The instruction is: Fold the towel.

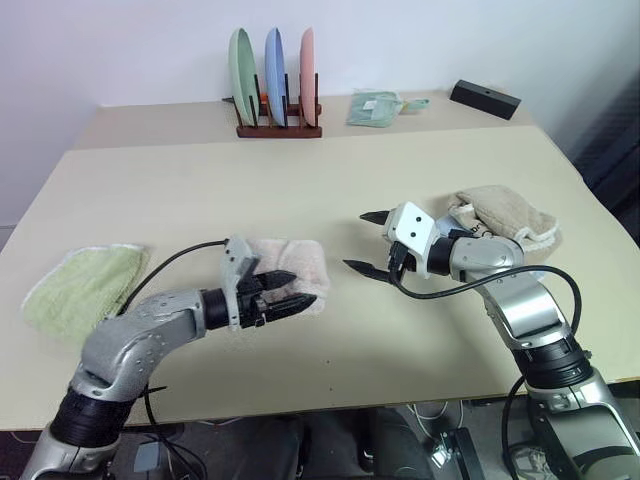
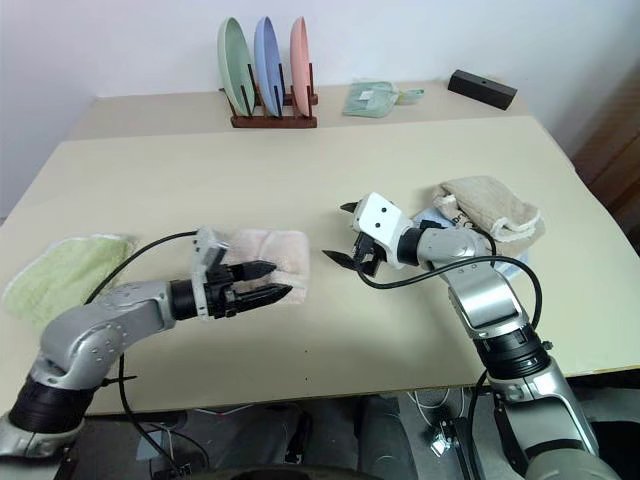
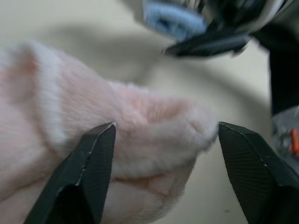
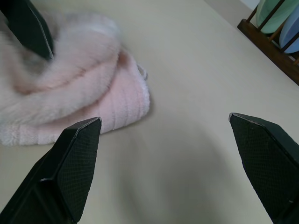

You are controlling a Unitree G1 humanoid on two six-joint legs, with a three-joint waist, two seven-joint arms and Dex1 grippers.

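Observation:
The pale pink towel (image 1: pixel 298 258) lies as a thick folded bundle on the table (image 1: pixel 330 180), left of the middle. My left gripper (image 1: pixel 292 288) is at the bundle's near edge and stands open. In the left wrist view its black fingers (image 3: pixel 96 158) stand apart on either side of a raised pink fold (image 3: pixel 154 121), not pinching it. My right gripper (image 1: pixel 358 241) hovers just right of the towel, pointing at it with its jaws wide open and nothing between them. The right wrist view shows the towel (image 4: pixel 79 88) ahead of its fingers (image 4: pixel 74 158).
A light green towel (image 1: pixel 80 285) lies near the table's left edge, and a beige towel (image 1: pixel 510 225) is bunched behind my right arm. At the back stand a rack of three plates (image 1: pixel 275 75), a pale green cloth (image 1: pixel 375 107) and a black box (image 1: pixel 485 97).

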